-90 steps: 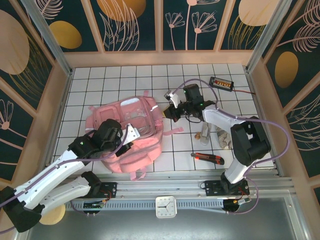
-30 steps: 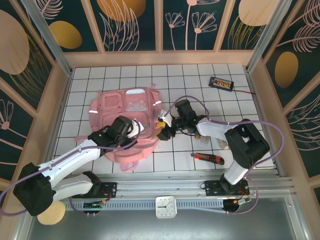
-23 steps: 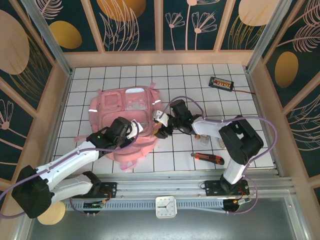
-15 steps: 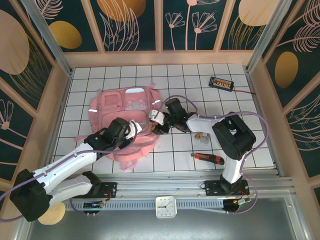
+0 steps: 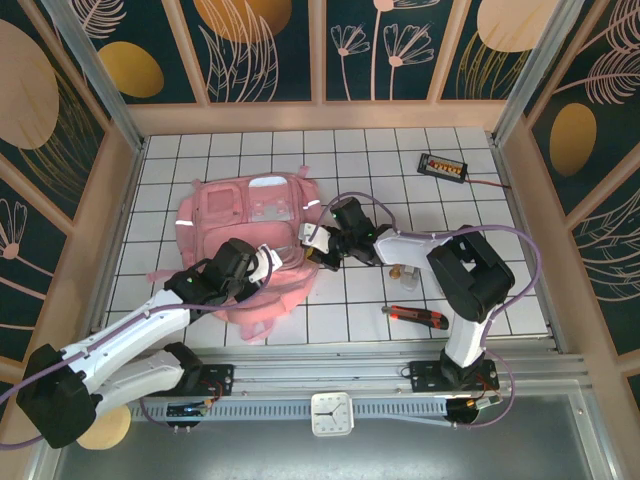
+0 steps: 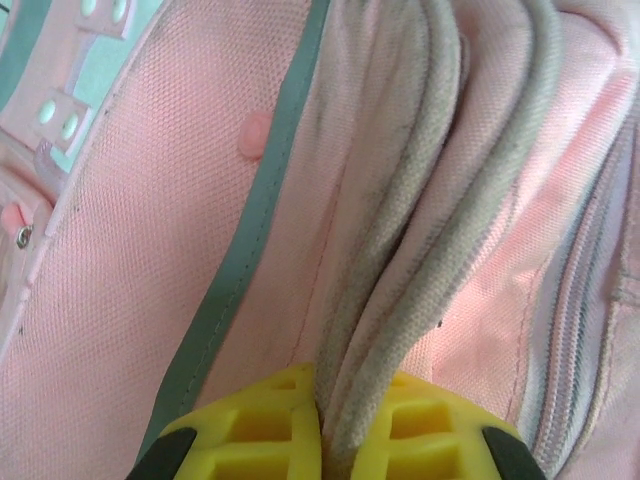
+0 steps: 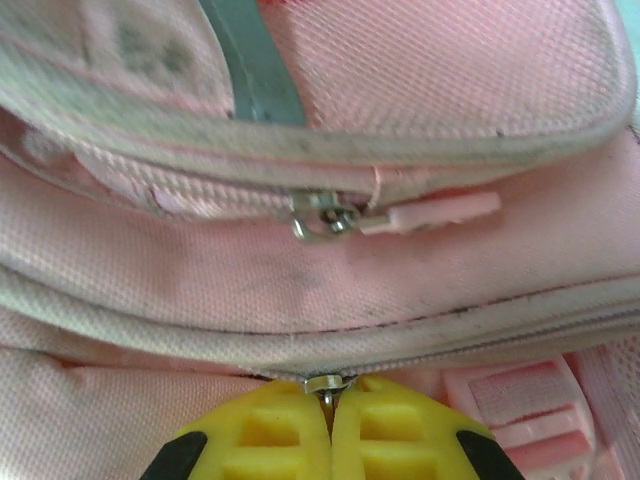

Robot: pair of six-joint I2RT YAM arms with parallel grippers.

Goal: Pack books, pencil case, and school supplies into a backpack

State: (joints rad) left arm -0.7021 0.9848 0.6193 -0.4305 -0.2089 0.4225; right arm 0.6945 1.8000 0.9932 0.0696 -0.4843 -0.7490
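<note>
left fingers (image 6: 240, 435): clenched on the grey piped edges of the backpack (image 6: 150, 250), which run up from between the yellow tips
right fingers (image 7: 270, 430): clenched, nipping a small metal zip pull (image 7: 324, 384) on a backpack seam; a second zip with a pink tab (image 7: 430, 212) lies just above
backpack: flat on the tiled surface (image 5: 400, 150), left of centre, left fingers at its near side, right fingers at its right side
beyond: cutter (image 5: 415, 317) near the right arm; black box (image 5: 441, 165) far right, well apart

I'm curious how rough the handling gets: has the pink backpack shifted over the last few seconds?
Yes. The backpack has slid away from the arms, toward the far wall.
</note>
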